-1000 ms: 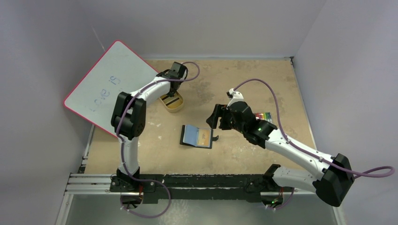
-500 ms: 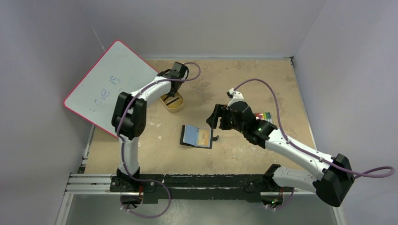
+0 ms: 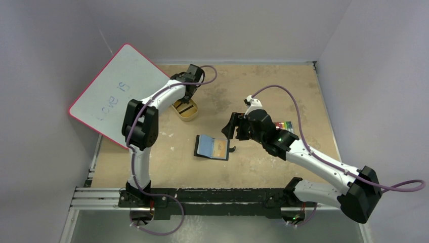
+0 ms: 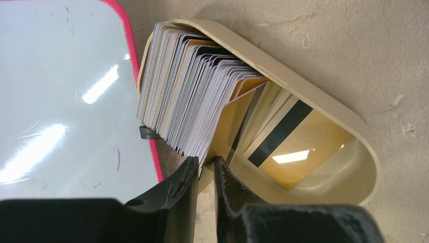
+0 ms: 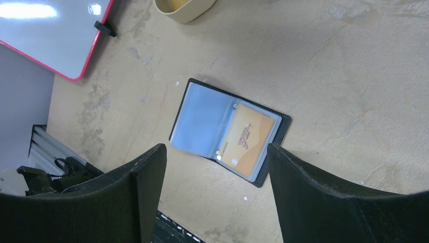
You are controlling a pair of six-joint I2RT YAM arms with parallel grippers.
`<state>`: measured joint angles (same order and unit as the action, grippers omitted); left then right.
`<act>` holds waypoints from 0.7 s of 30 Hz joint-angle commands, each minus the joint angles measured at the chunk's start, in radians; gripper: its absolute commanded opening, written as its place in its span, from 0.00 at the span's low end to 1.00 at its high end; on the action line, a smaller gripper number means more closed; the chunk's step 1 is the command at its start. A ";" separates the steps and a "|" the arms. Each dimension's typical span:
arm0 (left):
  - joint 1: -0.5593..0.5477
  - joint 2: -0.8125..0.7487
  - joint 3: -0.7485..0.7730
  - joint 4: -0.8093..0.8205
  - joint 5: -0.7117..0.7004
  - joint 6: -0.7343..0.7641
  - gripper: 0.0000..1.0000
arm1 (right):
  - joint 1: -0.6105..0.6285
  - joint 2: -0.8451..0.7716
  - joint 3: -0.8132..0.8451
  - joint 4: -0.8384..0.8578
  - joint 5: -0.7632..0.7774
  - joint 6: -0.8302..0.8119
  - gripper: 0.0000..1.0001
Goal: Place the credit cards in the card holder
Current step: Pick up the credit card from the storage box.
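The black card holder [image 3: 212,147] lies open on the table, blue lining up [image 5: 202,121], with one gold-orange credit card [image 5: 248,139] in its right side. More credit cards [image 4: 187,91] stand fanned in a gold oval tin [image 4: 324,96], and one with a black stripe [image 4: 281,131] leans inside it. My left gripper [image 4: 206,164] is at the tin [image 3: 185,110], shut on the edge of a gold card [image 4: 230,126]. My right gripper [image 5: 215,152] is open and empty, hovering just right of and above the holder [image 3: 231,126].
A pink-rimmed whiteboard [image 3: 119,91] leans at the back left, its edge right beside the tin [image 4: 146,101]. A small multicoloured striped item [image 3: 285,124] lies behind the right arm. Grey walls close in the table on three sides.
The left wrist has shifted slightly toward the far side above the tin. The right arm and the card holder have not moved.
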<state>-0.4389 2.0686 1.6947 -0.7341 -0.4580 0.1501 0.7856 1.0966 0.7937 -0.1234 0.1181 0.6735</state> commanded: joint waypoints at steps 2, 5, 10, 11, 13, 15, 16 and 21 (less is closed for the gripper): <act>0.003 0.025 0.044 -0.026 -0.030 0.002 0.09 | 0.005 -0.008 0.016 0.034 -0.008 0.008 0.75; 0.003 0.031 0.054 -0.035 -0.018 0.006 0.00 | 0.006 -0.015 0.016 0.030 -0.005 0.008 0.75; -0.001 0.013 0.080 -0.076 -0.001 -0.024 0.00 | 0.006 -0.024 0.009 0.028 -0.007 0.013 0.75; -0.004 0.008 0.088 -0.088 0.000 -0.035 0.00 | 0.006 -0.026 0.007 0.029 -0.010 0.015 0.75; -0.008 -0.002 0.116 -0.134 0.002 -0.075 0.00 | 0.006 -0.027 0.006 0.034 -0.017 0.015 0.75; -0.008 -0.013 0.145 -0.194 0.025 -0.128 0.00 | 0.005 -0.027 0.005 0.037 -0.023 0.018 0.75; -0.008 -0.028 0.148 -0.221 0.045 -0.154 0.00 | 0.005 -0.027 0.004 0.038 -0.025 0.019 0.75; -0.008 -0.129 0.090 -0.236 0.174 -0.250 0.00 | 0.005 -0.041 -0.006 0.052 -0.024 0.036 0.75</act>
<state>-0.4477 2.0693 1.7920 -0.9272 -0.3748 0.0158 0.7853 1.0958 0.7929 -0.1181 0.1017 0.6880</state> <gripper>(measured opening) 0.010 0.747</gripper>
